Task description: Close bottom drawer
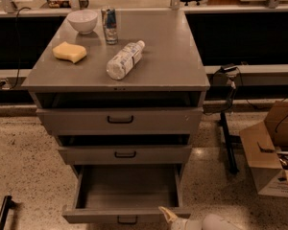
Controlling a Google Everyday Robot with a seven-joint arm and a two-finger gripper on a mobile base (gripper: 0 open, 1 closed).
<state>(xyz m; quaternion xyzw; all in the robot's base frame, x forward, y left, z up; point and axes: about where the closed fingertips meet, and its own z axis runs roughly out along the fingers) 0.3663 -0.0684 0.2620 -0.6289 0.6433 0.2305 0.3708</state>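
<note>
Bottom drawer (127, 189) open, gripper (165, 213) cropped at its front.

Cream gripper (167, 214) at bottom edge, white arm (216, 223) — rounded

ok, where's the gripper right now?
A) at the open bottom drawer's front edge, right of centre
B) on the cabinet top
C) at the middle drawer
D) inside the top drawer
A: the gripper sits low in the camera view against the front edge of the pulled-out bottom drawer, right of centre.
</note>
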